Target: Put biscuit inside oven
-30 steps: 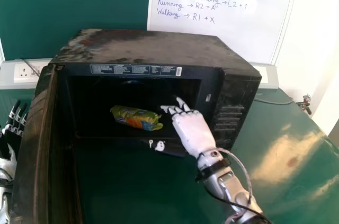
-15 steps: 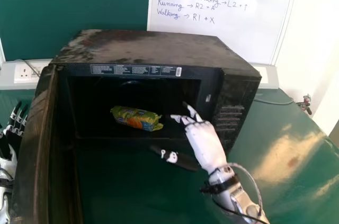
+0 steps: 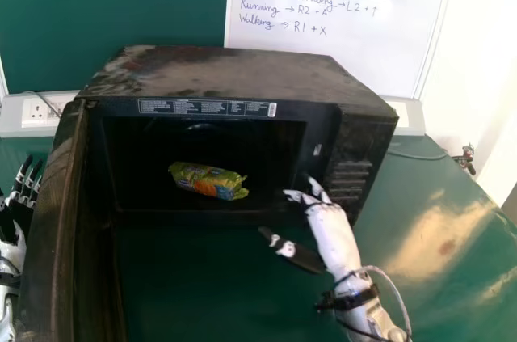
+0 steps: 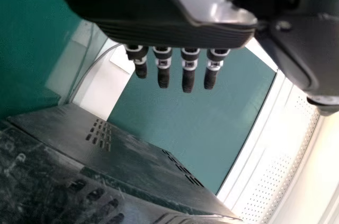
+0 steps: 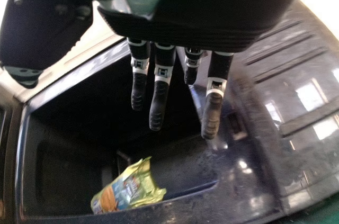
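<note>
- Head view: the biscuit packet (image 3: 208, 181) lies inside the oven (image 3: 242, 71), apparently where the task wants it.
- My right hand (image 3: 335, 238) is near the opening's right side, fingers straight and apart, empty, probably because its placing is done.
- The door (image 3: 50, 229) stands open, giving me room.
- My left hand (image 3: 16, 238), fingers extended, is beyond it, likely unneeded.

The biscuit packet (image 3: 208, 183) is showing yellow-green with orange and blue patches. The oven (image 3: 234, 71) is wearing black, smudged brown on top. The table (image 3: 396, 196) is gleaming green, pale tan toward its right edge.
</note>
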You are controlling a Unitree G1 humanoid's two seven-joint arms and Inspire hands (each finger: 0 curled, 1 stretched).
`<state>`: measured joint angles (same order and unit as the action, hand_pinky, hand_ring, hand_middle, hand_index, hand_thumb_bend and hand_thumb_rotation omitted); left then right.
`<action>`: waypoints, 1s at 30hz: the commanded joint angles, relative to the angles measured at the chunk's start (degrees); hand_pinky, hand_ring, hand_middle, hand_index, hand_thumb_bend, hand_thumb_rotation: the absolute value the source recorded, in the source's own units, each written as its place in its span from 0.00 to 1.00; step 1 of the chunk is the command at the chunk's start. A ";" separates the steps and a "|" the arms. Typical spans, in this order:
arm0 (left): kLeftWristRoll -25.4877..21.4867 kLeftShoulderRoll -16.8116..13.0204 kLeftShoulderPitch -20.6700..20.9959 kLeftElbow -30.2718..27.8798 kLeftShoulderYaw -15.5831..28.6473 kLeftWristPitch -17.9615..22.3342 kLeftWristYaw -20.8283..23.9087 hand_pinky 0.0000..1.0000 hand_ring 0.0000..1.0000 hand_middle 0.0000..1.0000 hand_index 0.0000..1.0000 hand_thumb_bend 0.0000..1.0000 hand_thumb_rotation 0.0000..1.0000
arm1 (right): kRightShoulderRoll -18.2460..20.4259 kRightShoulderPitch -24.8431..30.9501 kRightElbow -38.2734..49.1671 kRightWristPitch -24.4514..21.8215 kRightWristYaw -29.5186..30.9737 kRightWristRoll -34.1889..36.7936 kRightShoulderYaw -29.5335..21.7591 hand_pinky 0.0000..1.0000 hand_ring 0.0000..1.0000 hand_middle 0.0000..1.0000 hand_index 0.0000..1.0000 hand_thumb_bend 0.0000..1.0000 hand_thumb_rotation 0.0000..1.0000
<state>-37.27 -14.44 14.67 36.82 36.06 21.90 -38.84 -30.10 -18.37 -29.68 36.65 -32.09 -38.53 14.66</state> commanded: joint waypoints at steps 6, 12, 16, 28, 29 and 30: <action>0.17 2.25 -2.15 2.11 -0.40 0.46 0.37 0.00 0.45 0.65 0.83 0.11 0.00 | 0.48 2.07 -5.86 7.90 0.39 6.58 -3.88 0.36 0.47 0.59 0.73 0.89 0.95; -0.20 1.94 -1.80 3.14 -0.17 0.52 -0.44 0.09 0.44 0.65 0.83 0.12 0.00 | 2.36 1.93 -12.44 13.31 1.95 11.95 -6.61 0.41 0.47 0.56 0.70 0.86 1.00; -0.12 1.90 -2.26 2.23 -0.27 -0.23 0.14 0.09 0.47 0.66 0.84 0.13 0.00 | 3.72 1.30 -16.99 16.10 2.29 14.23 -8.10 0.34 0.41 0.54 0.68 0.83 1.00; -0.33 1.45 -2.53 1.96 -0.19 -0.69 -0.44 0.03 0.43 0.64 0.83 0.11 0.00 | 9.15 -2.52 -31.28 25.22 4.34 20.25 -11.90 0.25 0.30 0.43 0.60 0.75 1.00; -0.25 1.34 -2.41 2.38 -0.13 -0.58 -0.45 0.02 0.44 0.64 0.83 0.12 0.00 | 9.65 -2.80 -32.10 25.31 5.48 21.42 -12.40 0.25 0.30 0.43 0.59 0.74 1.00; -0.49 1.25 -2.31 2.65 -0.05 -0.70 -0.88 0.05 0.45 0.65 0.84 0.12 0.00 | 10.24 -3.08 -32.90 25.57 6.86 22.92 -13.03 0.25 0.30 0.42 0.59 0.72 1.00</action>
<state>-37.31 -15.25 14.27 36.67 36.10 21.35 -39.11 -24.66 -24.16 -59.57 61.82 -26.52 -18.03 1.89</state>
